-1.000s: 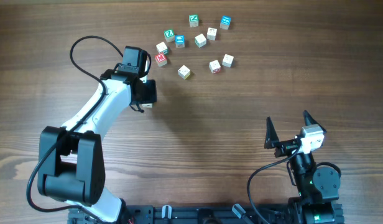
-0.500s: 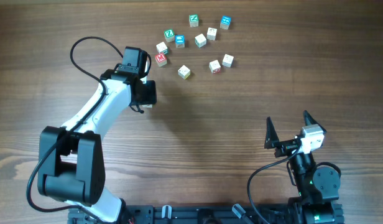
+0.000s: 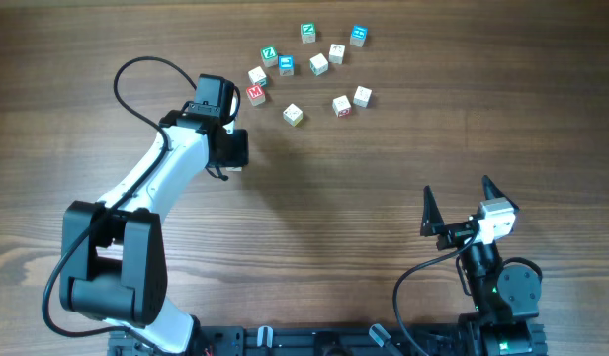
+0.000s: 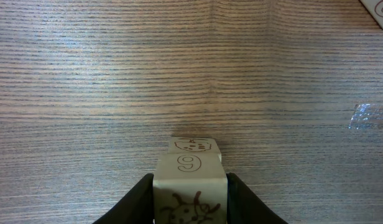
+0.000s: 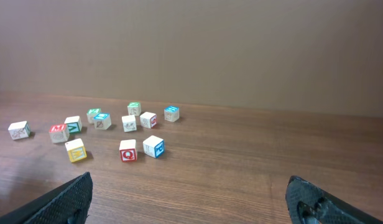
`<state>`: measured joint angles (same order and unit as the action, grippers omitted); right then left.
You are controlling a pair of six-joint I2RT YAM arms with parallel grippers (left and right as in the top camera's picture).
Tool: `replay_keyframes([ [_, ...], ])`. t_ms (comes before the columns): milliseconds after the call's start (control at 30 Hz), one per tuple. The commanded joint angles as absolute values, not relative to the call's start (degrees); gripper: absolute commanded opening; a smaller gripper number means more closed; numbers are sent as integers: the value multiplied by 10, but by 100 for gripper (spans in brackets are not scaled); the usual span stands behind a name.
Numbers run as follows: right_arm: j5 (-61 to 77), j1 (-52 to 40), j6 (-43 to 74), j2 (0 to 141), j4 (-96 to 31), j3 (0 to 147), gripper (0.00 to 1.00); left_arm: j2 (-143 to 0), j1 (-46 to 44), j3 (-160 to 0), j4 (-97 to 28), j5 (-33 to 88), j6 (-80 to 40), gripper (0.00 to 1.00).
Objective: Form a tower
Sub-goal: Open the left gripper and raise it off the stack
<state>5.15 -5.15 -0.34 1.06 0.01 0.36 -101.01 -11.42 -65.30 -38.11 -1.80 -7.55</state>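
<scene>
My left gripper [image 3: 231, 148] stands left of the table's middle, with the tower almost hidden beneath it in the overhead view; only a pale cube edge [image 3: 233, 166] peeks out. In the left wrist view its black fingers [image 4: 138, 202] press both sides of a cream cube [image 4: 190, 186] marked with a 9 and a drawn bug. Just beyond it shows the printed face of another pale cube [image 4: 191, 145] in line with it. My right gripper [image 3: 458, 208] rests near the front right, open and empty, also seen in the right wrist view [image 5: 190, 199].
Several loose cubes lie scattered at the back: a red M cube [image 3: 255, 94], a yellow-edged one [image 3: 293, 115], a green one [image 3: 307, 32], a blue one [image 3: 358, 36]. The right wrist view shows them too, with a red Q cube [image 5: 127, 150] nearest.
</scene>
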Motion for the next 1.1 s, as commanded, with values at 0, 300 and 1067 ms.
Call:
replay_keyframes([
  [0,61,-50,-11,9,3,3,100,-1003,-112,-647,-383,-17,-63,34],
  [300,61,-50,-11,9,3,3,100,-1003,-112,-647,-383,-17,-62,59],
  [1067,61,-50,-11,9,3,3,100,-826,-76,-772,-379,-37,-159,100],
])
